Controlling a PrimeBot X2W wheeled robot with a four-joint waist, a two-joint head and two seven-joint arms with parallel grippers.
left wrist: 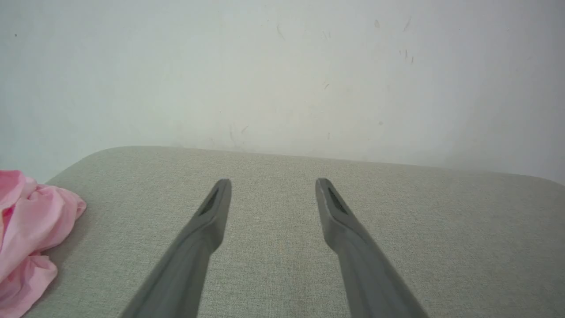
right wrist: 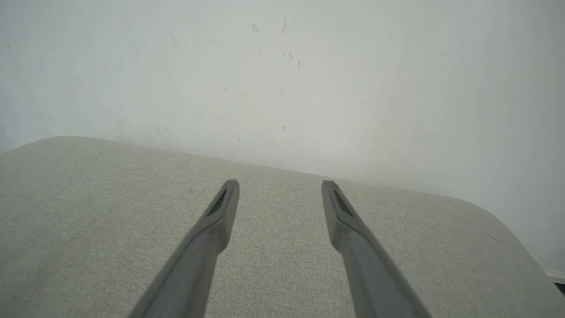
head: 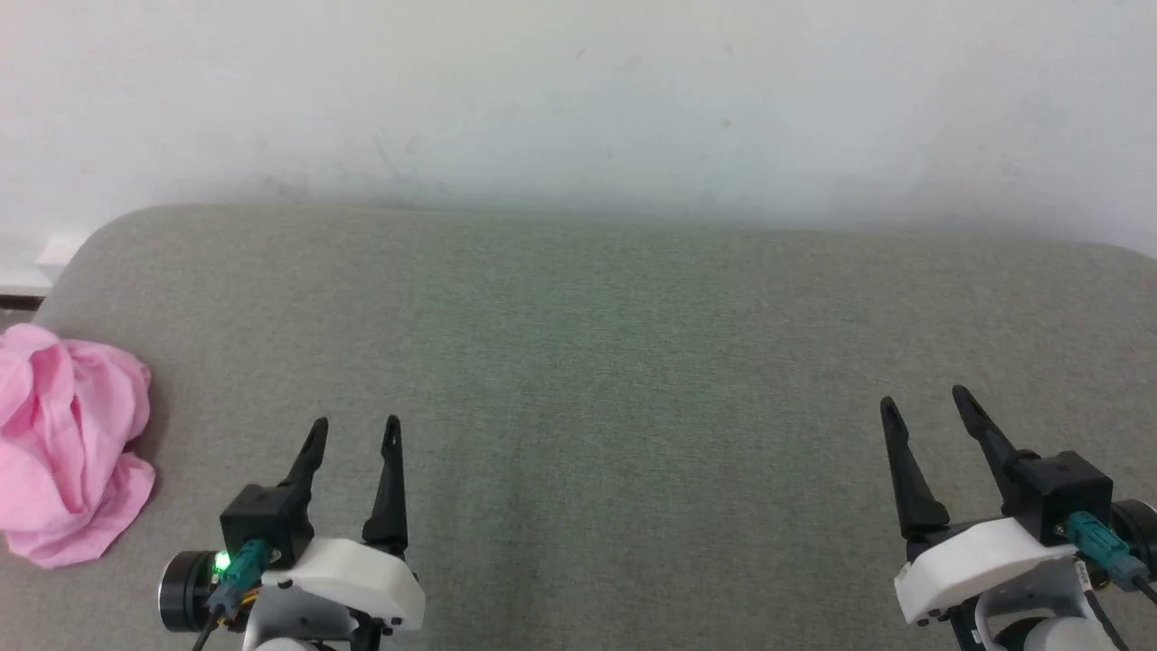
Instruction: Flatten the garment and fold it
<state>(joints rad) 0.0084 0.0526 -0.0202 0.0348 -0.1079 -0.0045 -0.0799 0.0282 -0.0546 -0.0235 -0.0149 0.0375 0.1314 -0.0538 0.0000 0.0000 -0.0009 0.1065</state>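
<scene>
Pink shorts [head: 68,443] lie crumpled at the frame's left edge, near the bench [head: 578,362] rim; left hand [head: 354,432] and right hand [head: 926,402] stand wide, empty; risk: a shallow pinch may drag the heap off the bench.

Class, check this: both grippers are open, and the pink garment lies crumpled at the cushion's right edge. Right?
No. The garment lies crumpled at the left edge of the cushion, as the head view shows. The left gripper and right gripper are indeed open.
</scene>
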